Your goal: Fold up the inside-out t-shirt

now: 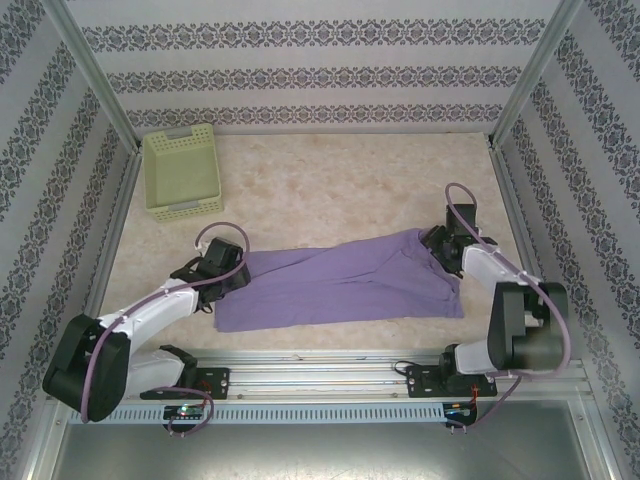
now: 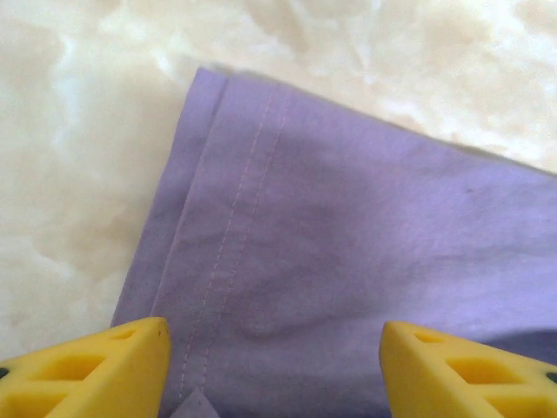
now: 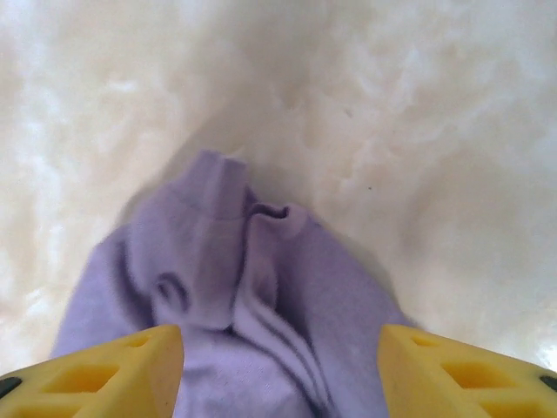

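Inside-out t-shirt (image 1: 340,285) lies stretched across the worktop (image 1: 330,190), long axis left to right.
Top view: the left gripper (image 1: 232,268) is at one end and the right gripper (image 1: 437,245) at the other. Left wrist: the stitched hem corner points away, jaws released. Right wrist: a bunched end lies between released jaws.

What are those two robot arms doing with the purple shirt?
They are working on folding it. The t-shirt lies stretched across the table. The left end effector sits open over its hemmed end, the right end effector open over its bunched end; neither is pinching the cloth.
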### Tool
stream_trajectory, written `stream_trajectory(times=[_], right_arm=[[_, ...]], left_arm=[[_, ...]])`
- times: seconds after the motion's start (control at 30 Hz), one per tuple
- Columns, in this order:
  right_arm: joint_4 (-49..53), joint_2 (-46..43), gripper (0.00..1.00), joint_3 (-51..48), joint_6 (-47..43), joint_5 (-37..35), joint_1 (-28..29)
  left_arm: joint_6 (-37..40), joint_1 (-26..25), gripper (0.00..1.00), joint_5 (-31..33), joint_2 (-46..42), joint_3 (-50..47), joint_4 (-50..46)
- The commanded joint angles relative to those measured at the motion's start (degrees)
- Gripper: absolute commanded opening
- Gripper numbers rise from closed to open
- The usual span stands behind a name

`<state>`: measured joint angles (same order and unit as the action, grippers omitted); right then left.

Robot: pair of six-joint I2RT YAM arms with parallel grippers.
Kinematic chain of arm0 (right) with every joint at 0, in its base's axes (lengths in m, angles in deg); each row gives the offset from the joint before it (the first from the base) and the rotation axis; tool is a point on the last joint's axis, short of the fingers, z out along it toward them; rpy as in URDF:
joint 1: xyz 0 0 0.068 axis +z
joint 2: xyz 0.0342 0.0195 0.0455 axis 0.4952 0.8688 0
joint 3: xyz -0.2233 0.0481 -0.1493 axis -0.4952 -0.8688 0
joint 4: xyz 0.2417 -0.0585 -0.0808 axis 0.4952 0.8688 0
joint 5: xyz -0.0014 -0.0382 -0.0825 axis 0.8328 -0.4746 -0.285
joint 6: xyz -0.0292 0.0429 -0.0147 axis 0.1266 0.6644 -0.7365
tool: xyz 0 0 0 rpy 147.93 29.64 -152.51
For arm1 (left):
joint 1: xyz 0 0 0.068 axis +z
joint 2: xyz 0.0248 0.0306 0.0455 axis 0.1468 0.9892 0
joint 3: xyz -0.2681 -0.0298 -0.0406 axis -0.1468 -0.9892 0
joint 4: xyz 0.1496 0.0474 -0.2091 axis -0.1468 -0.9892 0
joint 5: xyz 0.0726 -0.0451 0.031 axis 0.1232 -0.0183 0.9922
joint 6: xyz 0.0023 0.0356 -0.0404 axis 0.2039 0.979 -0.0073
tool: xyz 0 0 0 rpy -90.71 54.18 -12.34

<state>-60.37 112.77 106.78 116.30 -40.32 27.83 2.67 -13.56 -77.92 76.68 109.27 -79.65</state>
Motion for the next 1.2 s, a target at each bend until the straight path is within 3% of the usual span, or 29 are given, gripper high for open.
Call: stream_trajectory(times=[0.0,0.13,0.23,0.33,0.57,0.73,0.97,1.03,1.17], right_arm=[[3.03,-8.04,0.62,0.49,-5.18,-2.09,3.22],[6.69,-11.28,0.64,0.6,-5.22,-3.14,9.98],[4.8,-10.58,0.65,-2.2,-1.73,0.28,13.9],[5.37,-8.57,0.67,-4.44,0.59,-1.01,16.05],[6.55,-8.77,0.69,-11.0,2.89,-3.03,12.7],[5.11,-11.35,0.7,-13.2,2.95,1.59,7.07],[16.35,-13.99,0.91,-4.96,-4.41,-5.45,6.64],[18.43,-14.67,0.98,-3.34,-6.37,-7.44,6.23],[19.56,-11.18,0.98,-1.15,-9.33,-8.2,5.53]], left_arm=[[3.5,-0.33,0.65,-0.65,-1.56,5.83,-4.96],[3.3,-2.82,0.65,-2.82,0.86,8.49,-3.2],[1.46,-3.44,0.65,-4.96,5.18,7.87,0.15],[-0.04,-3.45,0.65,-5.18,9.17,7.02,1.04],[-2.78,-2.02,0.7,-1.7,8.59,-1.55,4.33],[-2.34,1.6,0.72,-5.64,7.87,-3.28,5.78],[-0.73,4.04,0.79,-2.62,0.74,-1.71,1.22],[-0.62,4.66,0.79,-4.2,-1.94,-2.0,0.86],[-2.08,4.27,0.8,-10.97,-7.46,-5.66,7.87]])
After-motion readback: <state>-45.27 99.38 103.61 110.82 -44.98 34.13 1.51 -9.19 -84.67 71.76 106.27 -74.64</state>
